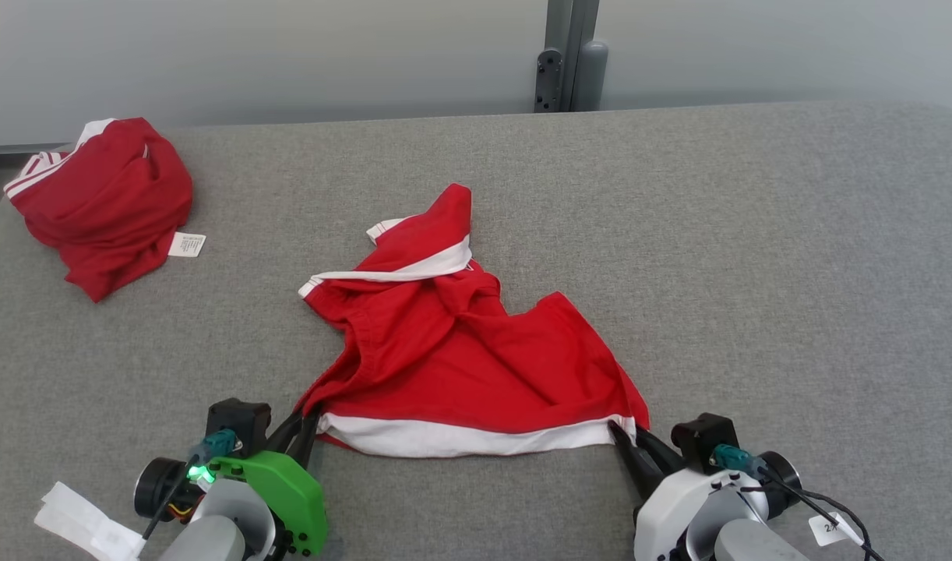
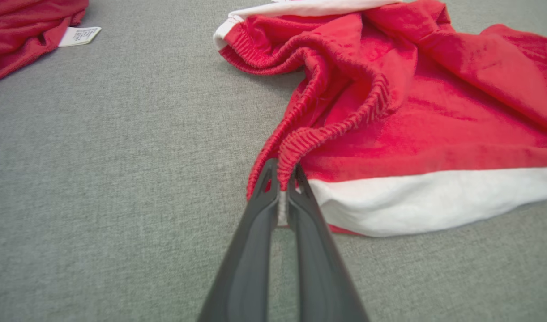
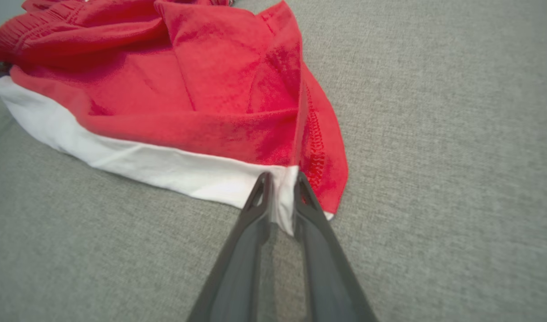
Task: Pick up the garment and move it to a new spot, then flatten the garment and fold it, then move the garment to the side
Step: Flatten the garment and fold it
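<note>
A grey cloth-covered tabletop point(image 1: 756, 273) ran back to a pale wall point(image 1: 289, 54) with a grey post point(image 1: 569, 54). The red garment point(image 1: 460, 351) lay crumpled at the near middle, one white hem corner clamped by the left fingers point(image 2: 255, 232) and the other between the closing right fingers point(image 3: 251, 232). Another red heap point(image 1: 102, 202) sat far left, well apart.

Garment point(image 1: 460, 351) soft matt cloth; table point(image 1: 756, 273) coarse woven fabric.

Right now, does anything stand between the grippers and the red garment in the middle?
Nothing visible does. The left gripper is shut on a near corner of the garment and the right gripper is closing on the other. A second red garment lies apart at the far left.
</note>
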